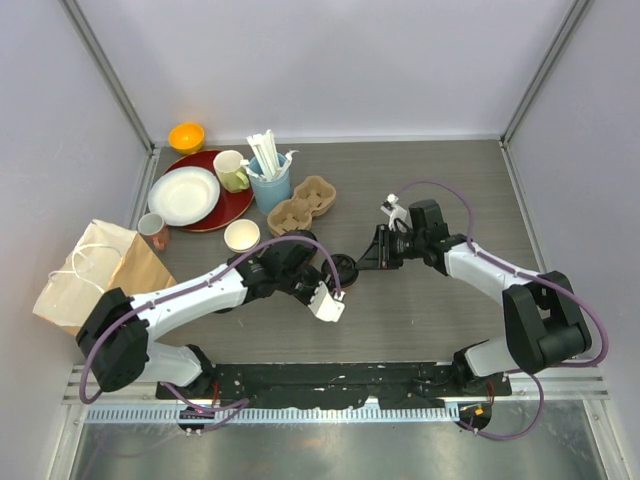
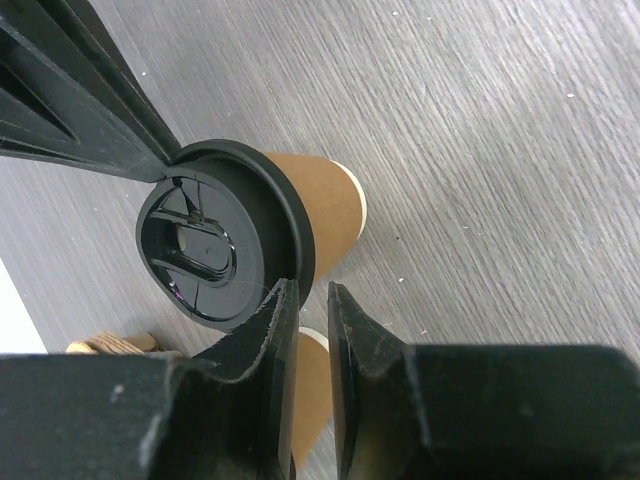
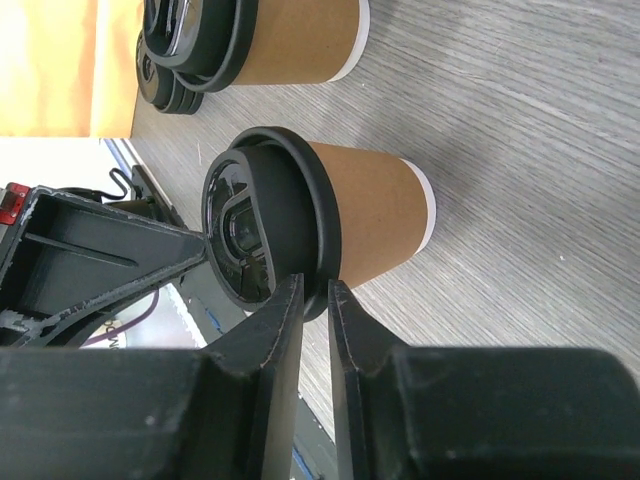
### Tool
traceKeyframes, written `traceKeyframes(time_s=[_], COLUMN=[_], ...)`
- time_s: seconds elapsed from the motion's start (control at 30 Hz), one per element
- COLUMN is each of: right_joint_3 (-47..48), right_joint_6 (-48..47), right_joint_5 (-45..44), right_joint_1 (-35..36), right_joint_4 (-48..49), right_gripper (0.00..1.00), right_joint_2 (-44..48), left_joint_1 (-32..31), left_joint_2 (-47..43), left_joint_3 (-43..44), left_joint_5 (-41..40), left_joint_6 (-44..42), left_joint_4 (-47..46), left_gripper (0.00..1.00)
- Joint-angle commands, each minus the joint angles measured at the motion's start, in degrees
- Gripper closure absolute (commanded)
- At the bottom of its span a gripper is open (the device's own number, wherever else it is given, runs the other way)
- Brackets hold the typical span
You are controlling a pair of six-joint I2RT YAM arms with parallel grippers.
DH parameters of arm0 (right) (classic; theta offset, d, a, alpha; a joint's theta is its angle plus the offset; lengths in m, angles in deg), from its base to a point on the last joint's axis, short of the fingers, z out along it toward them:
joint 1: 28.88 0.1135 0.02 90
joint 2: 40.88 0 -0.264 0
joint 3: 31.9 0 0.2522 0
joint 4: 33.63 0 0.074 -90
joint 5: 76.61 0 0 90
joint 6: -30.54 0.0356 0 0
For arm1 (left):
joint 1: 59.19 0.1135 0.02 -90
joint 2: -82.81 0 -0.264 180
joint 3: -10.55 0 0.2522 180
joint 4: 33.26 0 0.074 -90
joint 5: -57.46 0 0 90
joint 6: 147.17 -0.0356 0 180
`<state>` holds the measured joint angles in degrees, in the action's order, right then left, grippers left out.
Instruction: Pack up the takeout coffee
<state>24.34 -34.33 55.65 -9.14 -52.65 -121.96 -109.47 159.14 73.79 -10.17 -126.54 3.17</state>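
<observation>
A brown paper coffee cup with a black sip lid (image 1: 344, 268) stands at the table's middle between both grippers. It shows in the left wrist view (image 2: 320, 195) and in the right wrist view (image 3: 370, 215). My left gripper (image 1: 337, 283) (image 2: 308, 292) is shut, its fingertips at the lid's rim with only a thin gap. My right gripper (image 1: 363, 261) (image 3: 315, 290) is shut on the lid's rim from the other side. A second lidded cup (image 3: 300, 40) stands beyond, and part of it shows in the left wrist view (image 2: 312, 385).
A kraft paper bag (image 1: 95, 275) lies at the left. A pulp cup carrier (image 1: 303, 203), a blue cup of white sticks (image 1: 270, 180), a pale mug (image 1: 232, 170), stacked plates (image 1: 185, 195), an orange bowl (image 1: 186, 135) and a lidless cup (image 1: 242, 236) stand at the back left.
</observation>
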Motion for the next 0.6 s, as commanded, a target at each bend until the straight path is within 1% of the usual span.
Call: traceKeyframes(time_s=[0.0, 0.13, 0.33, 0.57], right_joint_3=[-0.20, -0.73, -2.31, -6.35], right_joint_6=[-1.13, -1.13, -1.13, -1.31], right_joint_5=[-0.42, -0.25, -0.60, -1.83], right_joint_1=[-0.15, -0.15, -0.15, -0.15], right_joint_4=[2.00, 2.97, 3.85, 3.41], right_gripper=[0.79, 0.79, 0.80, 0.89], right_joint_2=[-1.36, -2.42, -4.00, -3.74], left_joint_1=[-0.26, -0.26, -0.26, 0.18], left_joint_2=[1.53, 2.33, 3.20, 4.43], left_joint_3=[-0.25, -1.04, -1.66, -3.42], left_joint_5=[0.04, -0.40, -0.66, 0.21], left_joint_6=[0.81, 0.37, 0.63, 3.18], left_joint_4=[-4.83, -5.97, -5.01, -4.84], left_gripper=[0.78, 0.77, 0.78, 0.83])
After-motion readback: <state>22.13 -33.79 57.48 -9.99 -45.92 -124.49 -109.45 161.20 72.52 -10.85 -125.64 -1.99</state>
